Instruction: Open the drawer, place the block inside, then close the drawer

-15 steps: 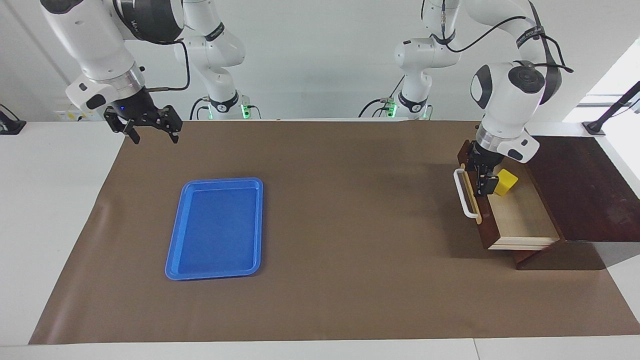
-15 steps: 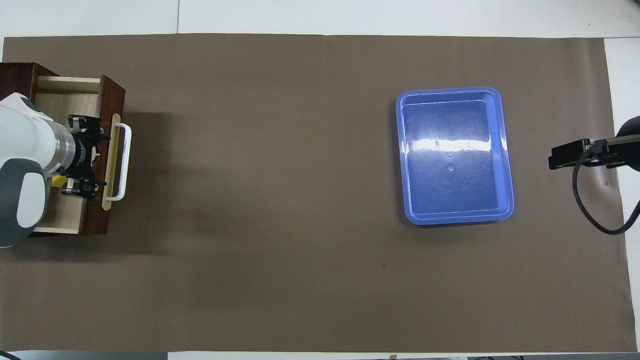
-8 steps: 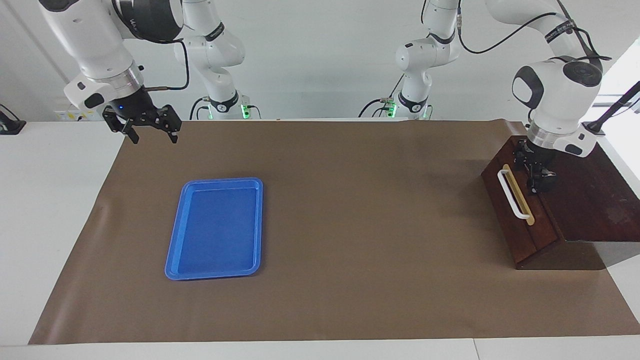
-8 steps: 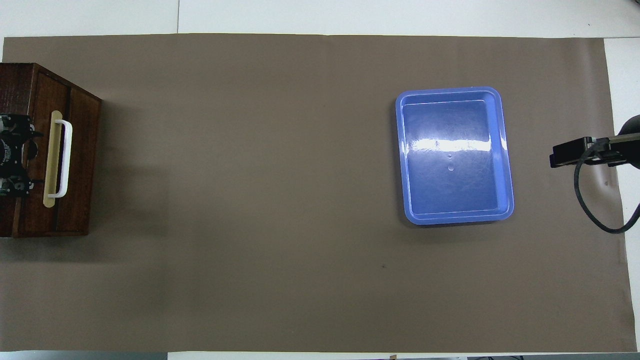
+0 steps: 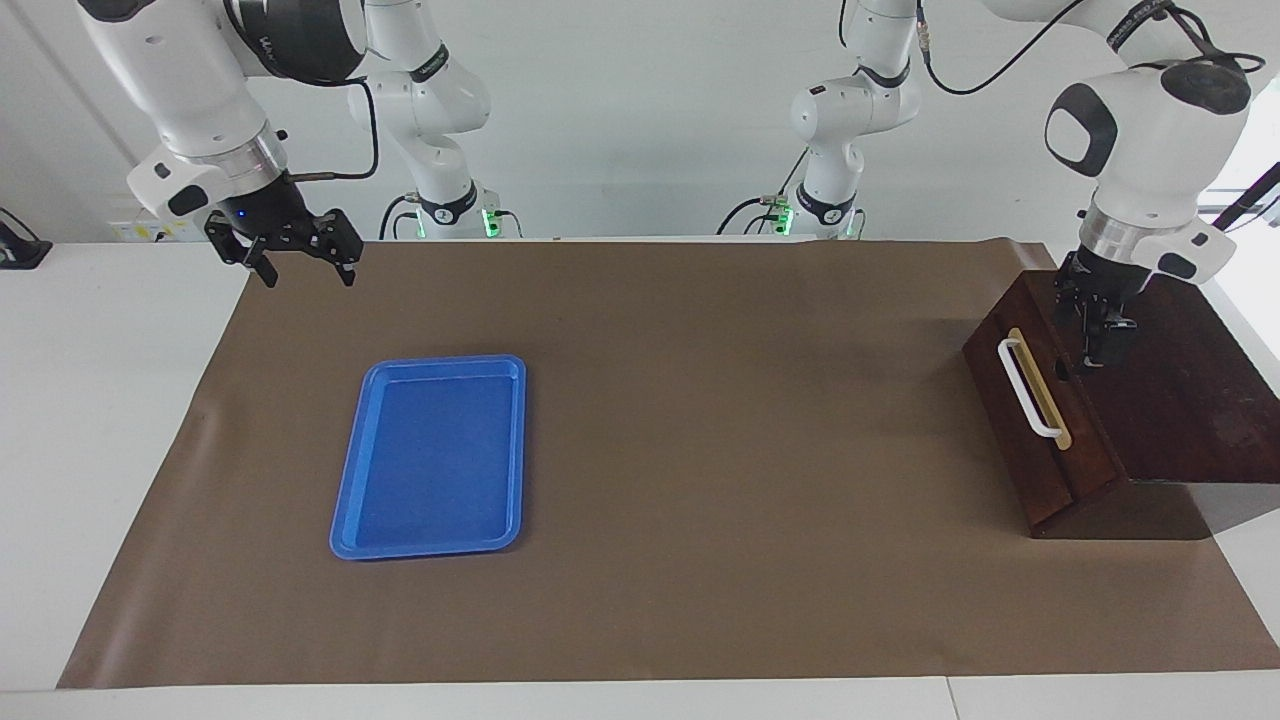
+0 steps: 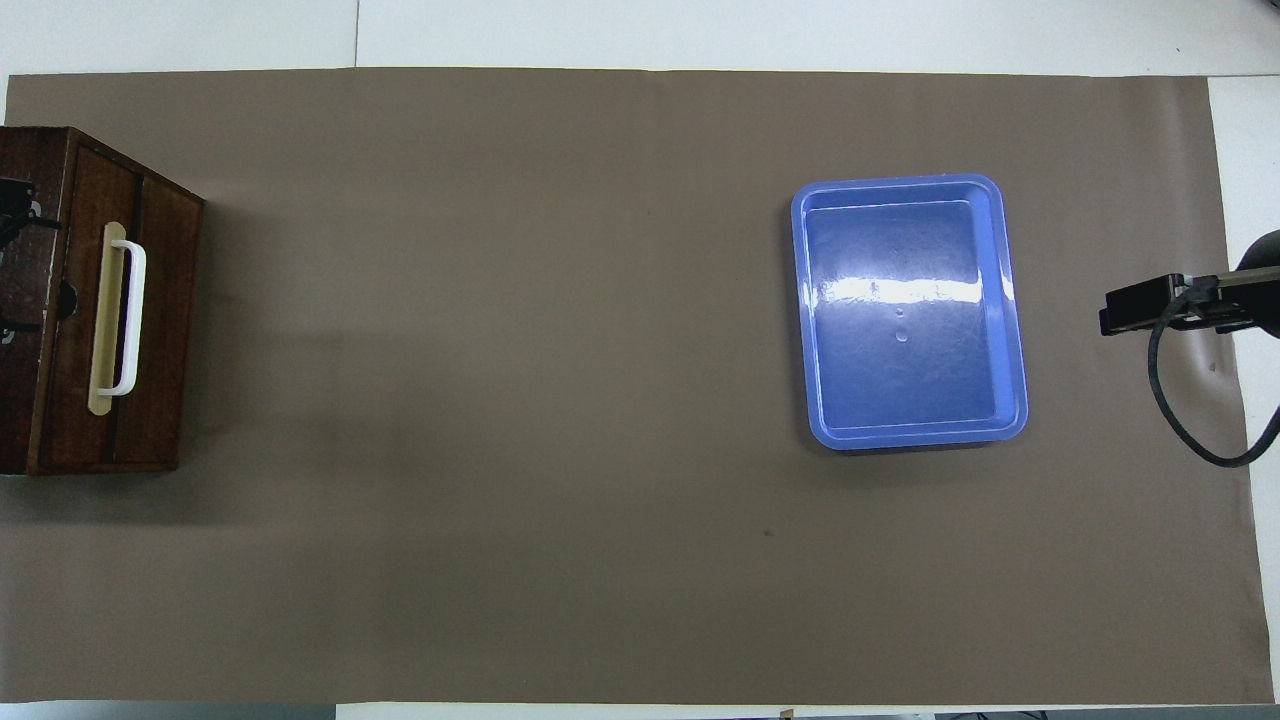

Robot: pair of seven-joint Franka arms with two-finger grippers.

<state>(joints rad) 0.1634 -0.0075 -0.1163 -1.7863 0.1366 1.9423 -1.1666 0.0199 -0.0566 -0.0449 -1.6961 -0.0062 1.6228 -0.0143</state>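
Observation:
The dark brown drawer (image 5: 1012,425) (image 6: 80,400) sits shut in its wooden box (image 5: 1185,400) at the left arm's end of the table. Its white bar handle (image 5: 1030,392) (image 6: 128,315) faces the table's middle. The block is out of view. My left gripper (image 5: 1096,338) hangs open just over the box's top, close to the edge above the drawer front, and holds nothing. My right gripper (image 5: 303,272) waits open and empty in the air over the mat's edge at the right arm's end.
A flat blue tray (image 5: 430,455) (image 6: 910,310) lies on the brown mat (image 5: 720,450) toward the right arm's end, with nothing in it. White tabletop borders the mat on three sides.
The drawer was open a second ago with the yellow block inside it. It is now shut. The left gripper has lifted away from the drawer front to above the box top.

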